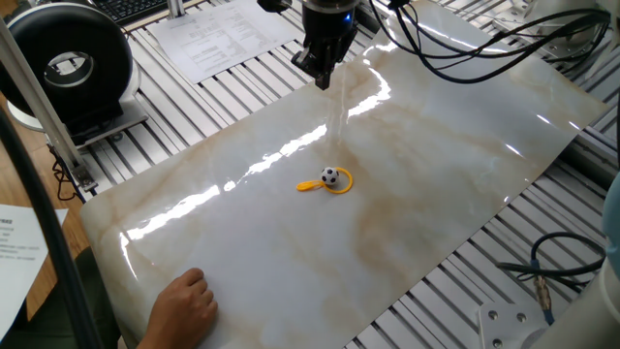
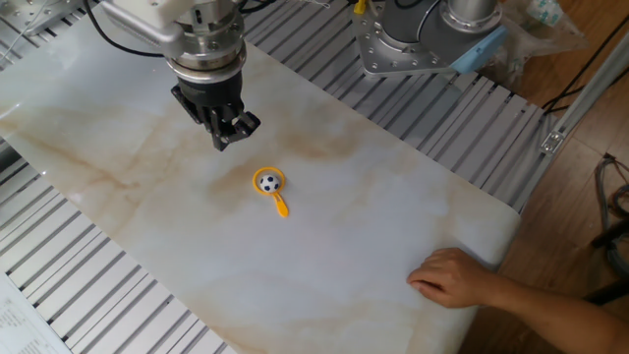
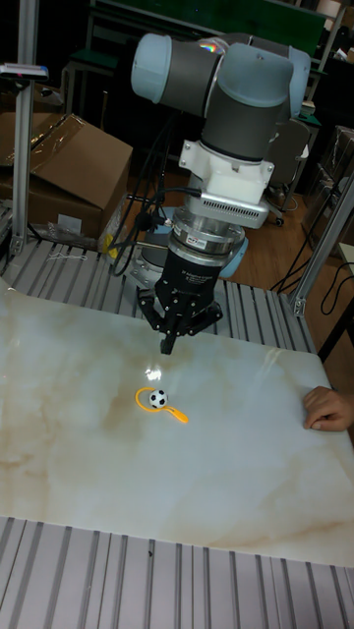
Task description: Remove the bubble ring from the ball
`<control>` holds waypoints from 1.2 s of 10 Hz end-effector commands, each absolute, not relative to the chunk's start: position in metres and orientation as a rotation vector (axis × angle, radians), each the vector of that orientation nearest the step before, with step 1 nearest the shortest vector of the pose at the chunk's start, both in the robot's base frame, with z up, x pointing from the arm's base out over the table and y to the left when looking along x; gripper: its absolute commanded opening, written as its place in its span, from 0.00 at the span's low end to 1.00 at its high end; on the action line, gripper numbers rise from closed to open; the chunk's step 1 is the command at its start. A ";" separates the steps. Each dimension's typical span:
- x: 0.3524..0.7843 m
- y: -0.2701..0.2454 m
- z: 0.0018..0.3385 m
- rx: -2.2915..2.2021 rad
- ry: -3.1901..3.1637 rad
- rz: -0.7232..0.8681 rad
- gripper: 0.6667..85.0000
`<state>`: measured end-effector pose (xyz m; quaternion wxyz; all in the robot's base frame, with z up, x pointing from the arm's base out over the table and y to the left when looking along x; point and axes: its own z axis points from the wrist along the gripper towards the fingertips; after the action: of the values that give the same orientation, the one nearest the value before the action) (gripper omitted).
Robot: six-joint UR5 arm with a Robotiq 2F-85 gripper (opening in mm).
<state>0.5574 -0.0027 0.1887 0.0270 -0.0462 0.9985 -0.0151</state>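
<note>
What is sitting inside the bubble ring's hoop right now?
The ball sits inside the hoop of the bubble ring, both on the marble tabletop. Nothing else shows there; the surface beneath the ball is hidden.

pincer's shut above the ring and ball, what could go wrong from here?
1. The ball sits inside the bubble ring; dragging the hoop will likely roll the ball across the slick marble slab.
2. The pincer looks shut; unless it reopens, it can only push the thin handle.
3. A person's hand rests on the slab edge, where a loose ball could head.
</note>
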 end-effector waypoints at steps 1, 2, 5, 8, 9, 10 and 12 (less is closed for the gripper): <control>0.558 0.001 0.190 -0.149 3.080 -0.024 0.01; 0.556 0.002 0.191 -0.147 3.091 -0.019 0.01; 0.544 0.030 0.190 -0.363 3.072 0.175 0.13; 0.541 0.071 0.172 -0.653 2.981 0.205 0.42; 0.538 0.078 0.161 -0.755 2.939 0.161 0.43; 0.529 0.090 0.148 -0.833 2.910 0.154 0.46; 0.516 0.105 0.135 -1.005 2.852 0.139 0.46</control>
<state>0.5313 0.0806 0.1531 0.0469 -0.2566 0.9643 0.0463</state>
